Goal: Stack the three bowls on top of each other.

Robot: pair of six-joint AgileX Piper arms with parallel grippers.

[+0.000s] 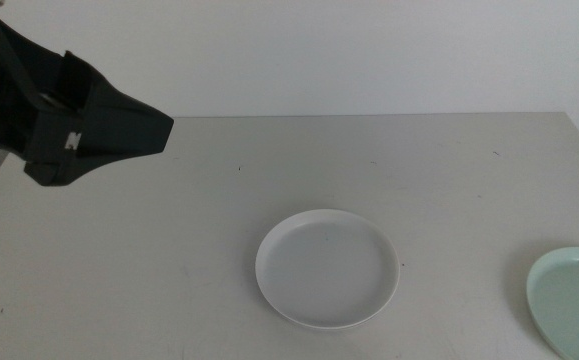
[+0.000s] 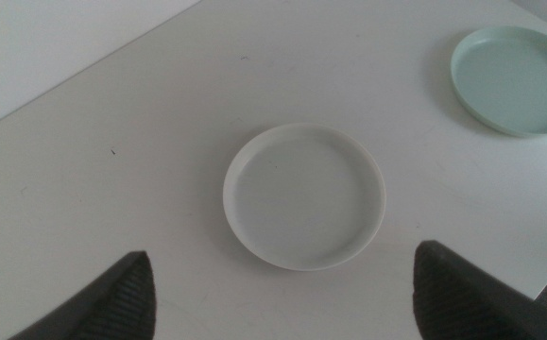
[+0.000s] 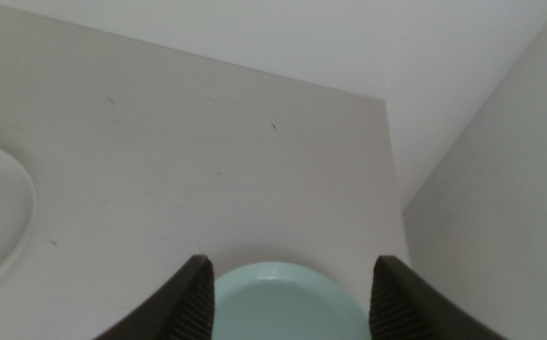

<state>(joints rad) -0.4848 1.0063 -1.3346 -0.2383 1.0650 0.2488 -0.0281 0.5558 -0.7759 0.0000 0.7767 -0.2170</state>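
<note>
White bowl (image 1: 328, 268) and mint bowl (image 1: 572, 300) sit apart, both empty. Left gripper (image 2: 282, 293) and right gripper (image 3: 292, 297) hover, jaws spread.

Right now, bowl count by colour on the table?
White bowl: 1
Mint bowl: 1
Grey bowl: 0 in view
Total: 2 bowls
</note>
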